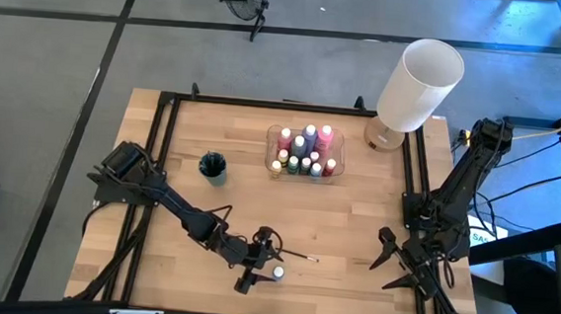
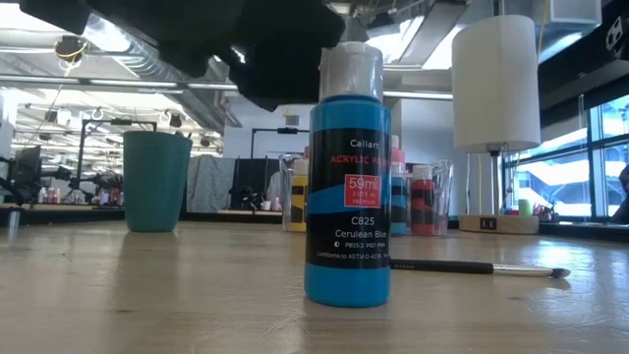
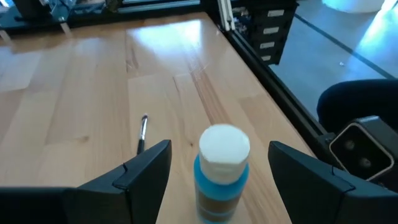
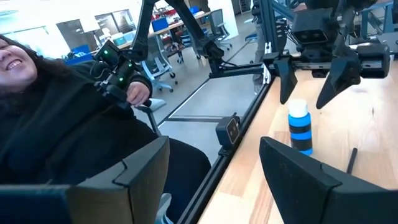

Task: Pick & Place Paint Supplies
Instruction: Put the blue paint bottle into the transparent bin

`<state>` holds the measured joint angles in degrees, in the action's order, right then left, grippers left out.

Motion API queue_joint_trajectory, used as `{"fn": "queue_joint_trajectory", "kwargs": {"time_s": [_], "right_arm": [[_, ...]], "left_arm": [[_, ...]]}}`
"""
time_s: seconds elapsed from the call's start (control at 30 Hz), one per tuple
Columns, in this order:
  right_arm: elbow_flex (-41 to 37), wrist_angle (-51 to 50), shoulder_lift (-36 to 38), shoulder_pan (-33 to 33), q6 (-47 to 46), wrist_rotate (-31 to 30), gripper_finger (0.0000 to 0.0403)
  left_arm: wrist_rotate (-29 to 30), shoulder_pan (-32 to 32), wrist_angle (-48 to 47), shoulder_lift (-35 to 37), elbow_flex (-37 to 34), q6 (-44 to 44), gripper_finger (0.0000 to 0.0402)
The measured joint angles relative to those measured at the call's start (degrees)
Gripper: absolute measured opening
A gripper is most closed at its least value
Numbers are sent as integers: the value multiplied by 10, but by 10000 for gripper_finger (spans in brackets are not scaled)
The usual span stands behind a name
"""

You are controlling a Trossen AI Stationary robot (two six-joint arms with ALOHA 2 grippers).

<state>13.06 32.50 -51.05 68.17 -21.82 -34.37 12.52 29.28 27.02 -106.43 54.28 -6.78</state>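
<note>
A blue paint bottle [image 1: 278,273] with a white cap [image 3: 224,144] stands upright on its base near the table's front edge. My left gripper [image 1: 267,263] is open, one finger on each side of the cap with a gap on both sides, seen also in the right wrist view [image 4: 308,93]. A thin dark paintbrush [image 1: 298,254] lies flat just beyond the bottle. Several more paint bottles stand in a clear tray [image 1: 304,151] at the far middle. My right gripper [image 1: 389,256] waits open at the table's right edge, with nothing between its fingers.
A teal cup [image 1: 213,166] stands left of the tray. A big white lamp [image 1: 419,88] stands at the far right corner. A black frame [image 1: 162,149] runs round the table. A person [image 4: 56,112] sits off the near side. Bare wood lies between tray and blue bottle.
</note>
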Motion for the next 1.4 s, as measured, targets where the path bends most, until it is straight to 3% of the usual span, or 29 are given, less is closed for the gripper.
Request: {"fn": "queue_joint_trajectory", "kwargs": {"time_s": [0.47, 0.9, 1.4], "right_arm": [[0, 11, 0, 0, -2, 1, 252], [0, 12, 0, 0, -2, 1, 252], [0, 12, 0, 0, -2, 1, 252]], "left_arm": [[-1, 0, -7, 0, 0, -15, 265], [-6, -1, 53, -45, -1, -16, 265], [-6, -2, 75, -41, 0, -9, 265]]}}
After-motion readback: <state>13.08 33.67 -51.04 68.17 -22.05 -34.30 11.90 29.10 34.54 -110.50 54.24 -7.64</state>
